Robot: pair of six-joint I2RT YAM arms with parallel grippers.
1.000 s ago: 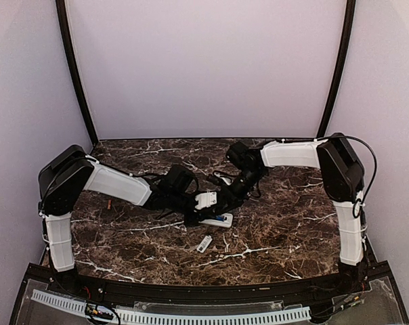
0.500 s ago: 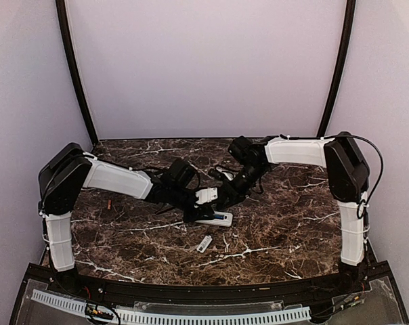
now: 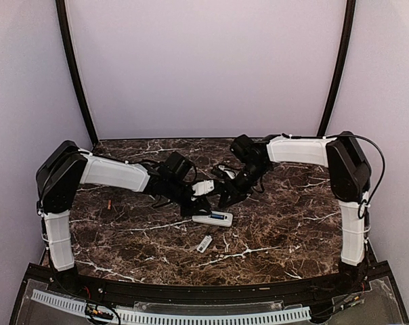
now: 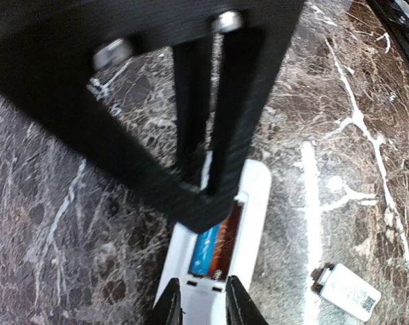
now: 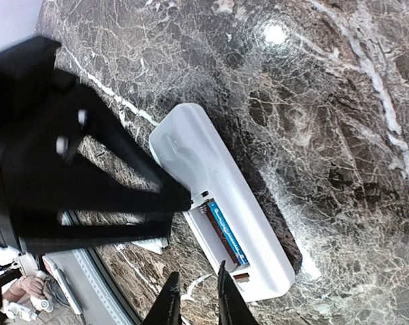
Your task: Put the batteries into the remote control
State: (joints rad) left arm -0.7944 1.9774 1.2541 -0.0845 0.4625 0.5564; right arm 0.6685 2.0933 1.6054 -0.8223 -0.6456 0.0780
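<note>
The slim white rectangular plastic remote control (image 4: 255, 193) lies back-up on the dark veined marble table (image 4: 69, 223), just beneath both pairs of fingertips. Its bay is uncovered, with a blue-and-copper battery (image 4: 208, 247) inside. The left gripper (image 4: 199, 306) stands narrowly parted, gripping nothing, and the right gripper (image 5: 194, 305) likewise. A small flat white loose cover (image 4: 347, 291) lies off to one side of the left fingers, apart from the remote.

Remote control (image 3: 213, 218) on marble table (image 3: 292, 223), left gripper (image 3: 191, 208) and right gripper (image 3: 225, 201) close above, white piece (image 3: 204, 244) nearby.
</note>
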